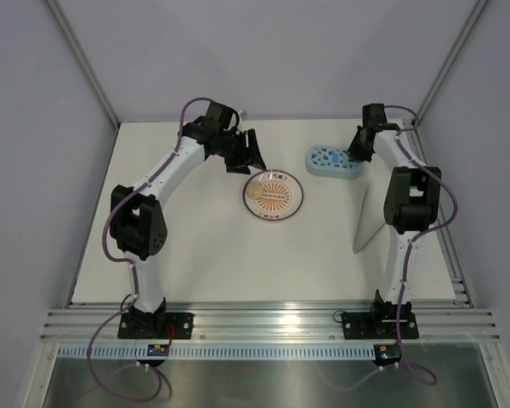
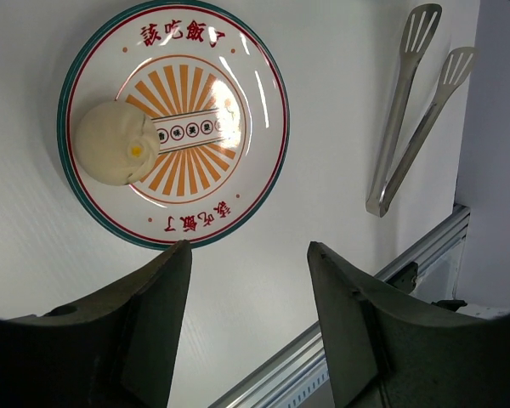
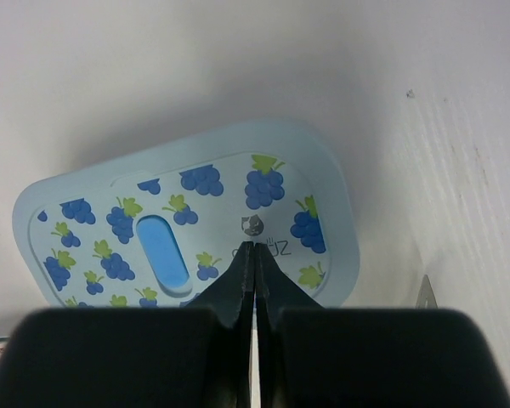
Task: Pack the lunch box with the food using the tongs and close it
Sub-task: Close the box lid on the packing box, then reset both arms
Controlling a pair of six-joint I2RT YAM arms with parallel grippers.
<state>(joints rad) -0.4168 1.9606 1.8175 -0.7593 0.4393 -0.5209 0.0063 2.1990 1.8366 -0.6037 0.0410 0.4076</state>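
Observation:
A pale round bun (image 2: 116,143), the food, lies on the left side of the white sunburst plate (image 2: 246,81); the bun (image 1: 255,191) and plate (image 1: 289,197) also show from above. My left gripper (image 2: 248,246) hangs open and empty above the table by the plate's rim, and the top view places this gripper (image 1: 245,157) behind the plate. The silvery tongs (image 2: 404,127) lie apart from it on the table, and in the top view the tongs (image 1: 359,229) sit beside the right arm. The pale-blue lunch box (image 3: 323,183) has its grape-printed lid on. My right gripper (image 3: 253,248) is shut, its tips over the lid.
Grey walls enclose the white table on three sides. An aluminium rail (image 1: 263,323) runs along the near edge between the arm bases. The lunch box (image 1: 331,161) sits at the back right, close to the back wall.

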